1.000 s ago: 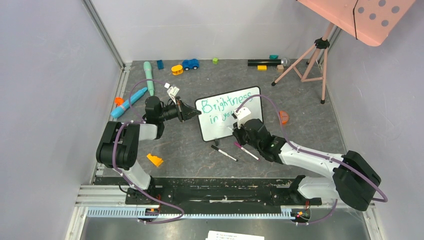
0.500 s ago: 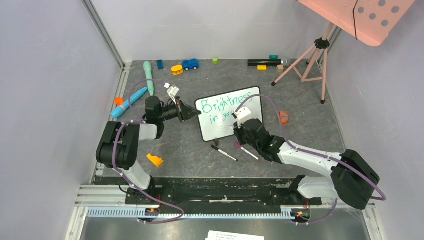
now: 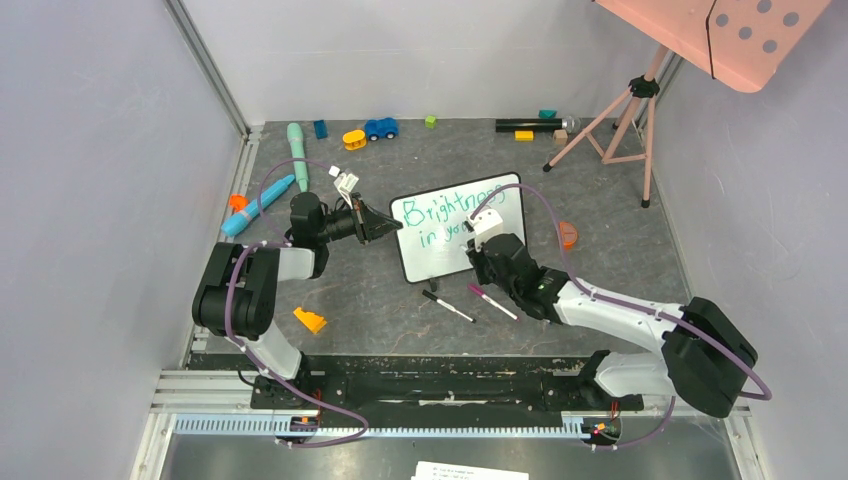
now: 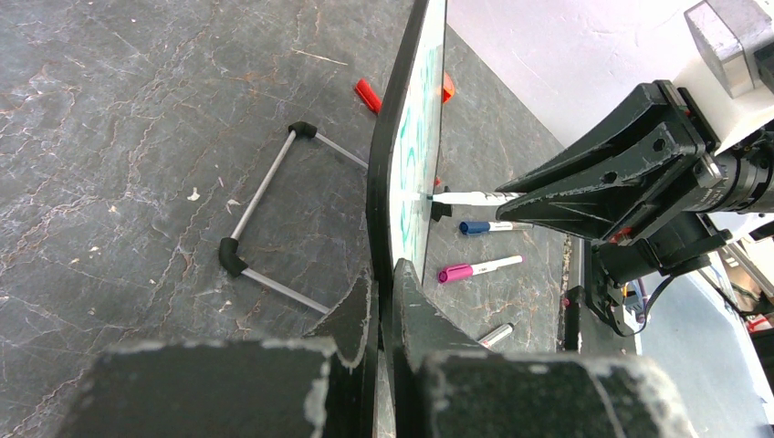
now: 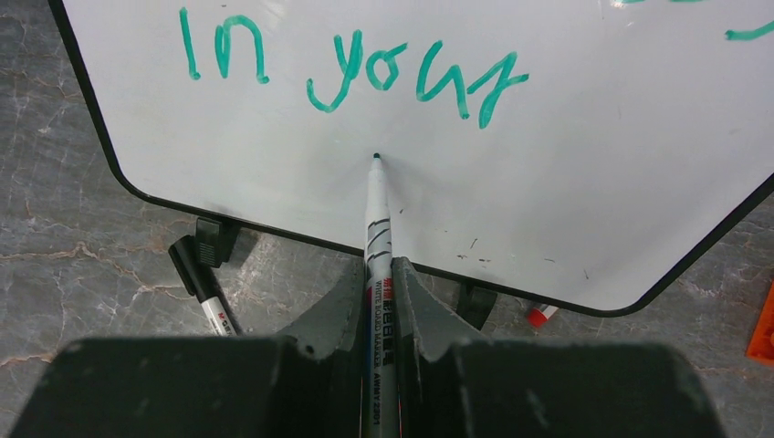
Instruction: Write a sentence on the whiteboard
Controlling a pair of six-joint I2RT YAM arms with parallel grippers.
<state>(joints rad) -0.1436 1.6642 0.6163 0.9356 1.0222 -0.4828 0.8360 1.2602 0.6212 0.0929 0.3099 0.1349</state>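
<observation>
Right gripper (image 5: 380, 274), clamping the marker (image 5: 376, 210), has nudged forward; its tip seems to touch blank whiteboard (image 5: 593, 210) just ahead, starting the third line. Left gripper (image 4: 385, 283) pinches the board's edge.

The tabletop (image 4: 137, 137) is looking like matt, dark grey veined stone. The whiteboard (image 5: 566, 182) is showing a smooth, faintly glossy white face in a black plastic frame. The right claw (image 5: 379, 301) is showing matt black, scuffed plastic.

whiteboard (image 3: 432, 260) — teal "Brightness", "in your", marker (image 5: 377, 239) barrel — "WHITE BOARD"
</observation>
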